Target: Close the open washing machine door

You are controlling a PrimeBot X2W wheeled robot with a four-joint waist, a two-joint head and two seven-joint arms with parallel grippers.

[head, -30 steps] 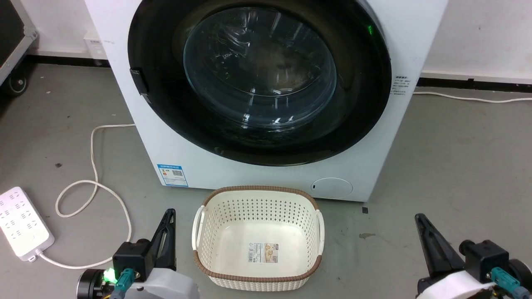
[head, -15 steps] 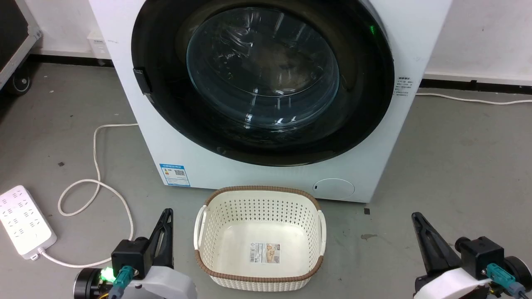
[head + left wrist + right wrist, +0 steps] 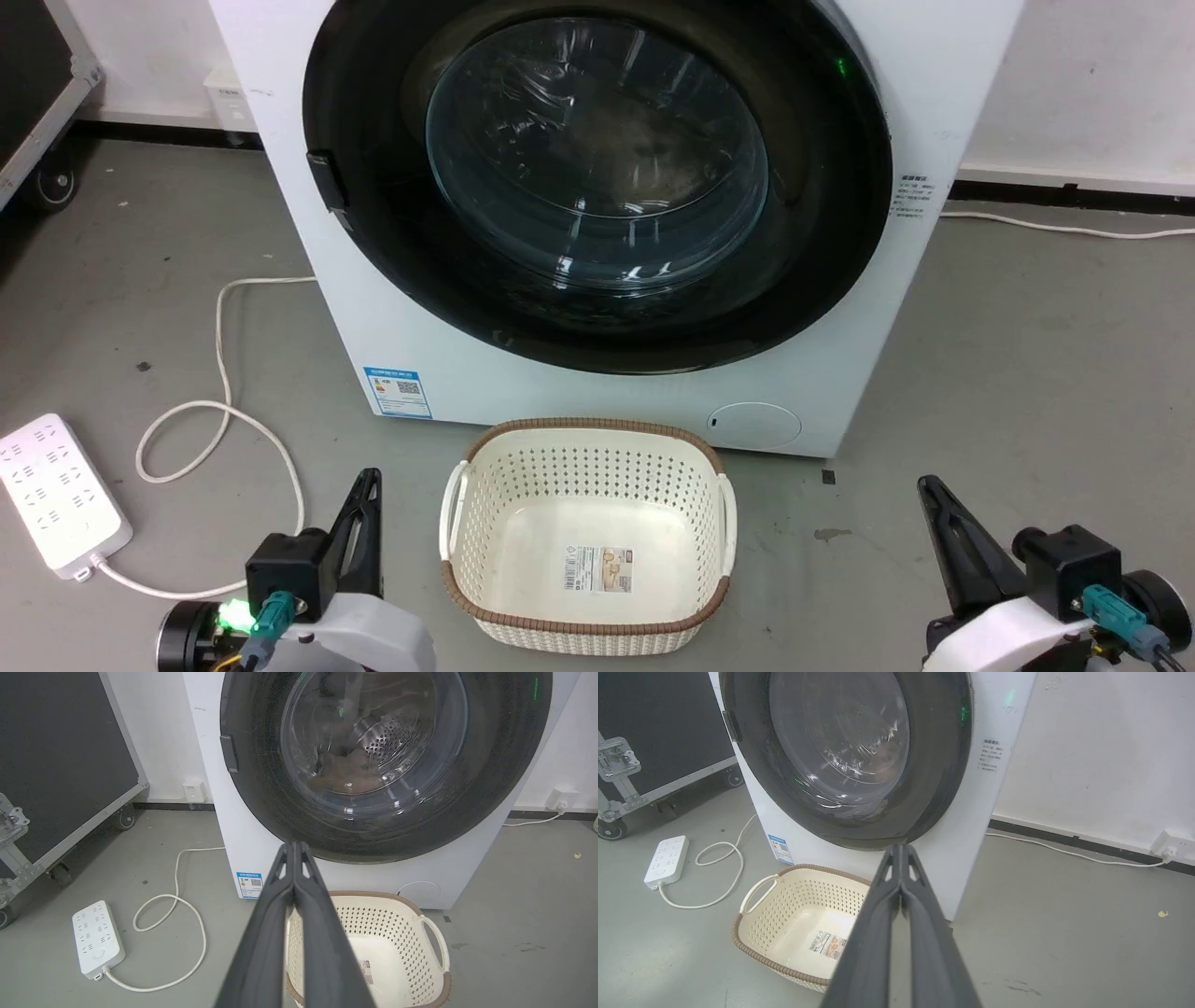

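You see the washing machine door [image 3: 597, 177]: glossy black rim, clear glass window. The washing machine [image 3: 523, 383] has a smooth white panel. The basket [image 3: 586, 424] is cream perforated plastic; the floor [image 3: 1027, 373], matt grey.

Top of door [image 3: 597, 159] cut off by upper edge, label [image 3: 399, 392] print too small to read, basket [image 3: 373, 919] partly hidden behind fingers [image 3: 268, 942].

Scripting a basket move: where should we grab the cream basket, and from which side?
Probably grip the left loop handle on the basket, coming from above: it stands off the wall, leaving a gap for one finger. The left gripper is nearest, fingers shut, so open first.
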